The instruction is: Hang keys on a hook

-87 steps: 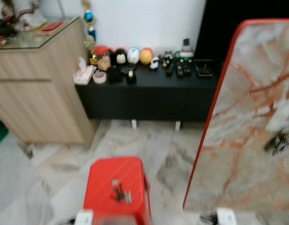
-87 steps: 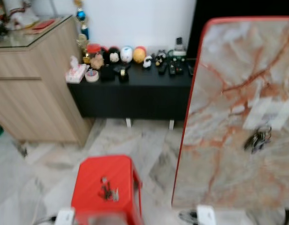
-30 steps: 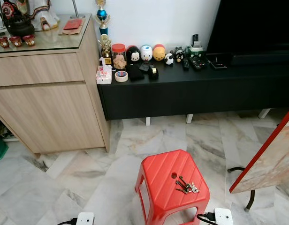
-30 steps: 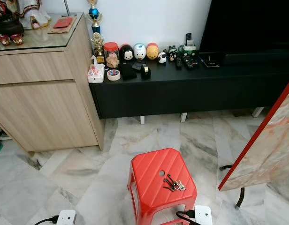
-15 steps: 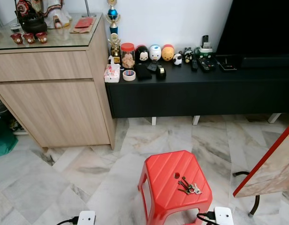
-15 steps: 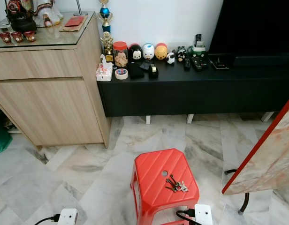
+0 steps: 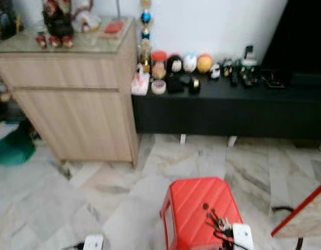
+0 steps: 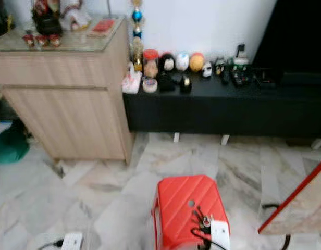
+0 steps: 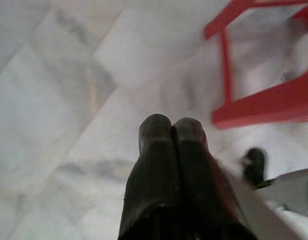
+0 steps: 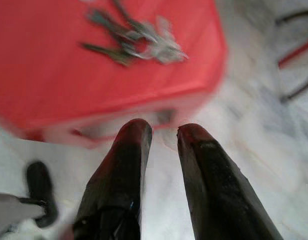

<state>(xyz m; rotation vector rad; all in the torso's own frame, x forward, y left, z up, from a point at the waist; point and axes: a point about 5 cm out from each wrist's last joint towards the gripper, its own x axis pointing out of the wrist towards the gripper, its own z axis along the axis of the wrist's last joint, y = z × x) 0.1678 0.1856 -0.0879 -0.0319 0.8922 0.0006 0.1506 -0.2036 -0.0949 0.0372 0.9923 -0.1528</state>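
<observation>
A bunch of keys (image 10: 136, 37) lies on top of a red plastic stool (image 7: 194, 211), near its front right corner; the keys (image 7: 217, 220) also appear in the head views. My right gripper (image 10: 163, 131) hovers low beside the stool's edge, just short of the keys, open with nothing between its fingers. Its white wrist (image 7: 243, 237) sits at the stool's front corner. My left gripper (image 9: 172, 125) is shut and empty, pointing at the marble floor beside the stool's legs (image 9: 254, 100). A corner of the red-framed marble board (image 7: 304, 216) leans at the far right.
A wooden cabinet (image 7: 77, 104) with figurines on its glass top stands back left. A low black console (image 7: 228, 104) carries toys, tape and remotes along the wall. A green bag (image 7: 14, 148) lies at the left. Marble floor (image 7: 72, 203) surrounds the stool.
The camera has swung left and the picture is blurred, so the cabinet, console and stool sit further right in view. The keys still lie on the stool. My right wrist now overlaps its front corner.
</observation>
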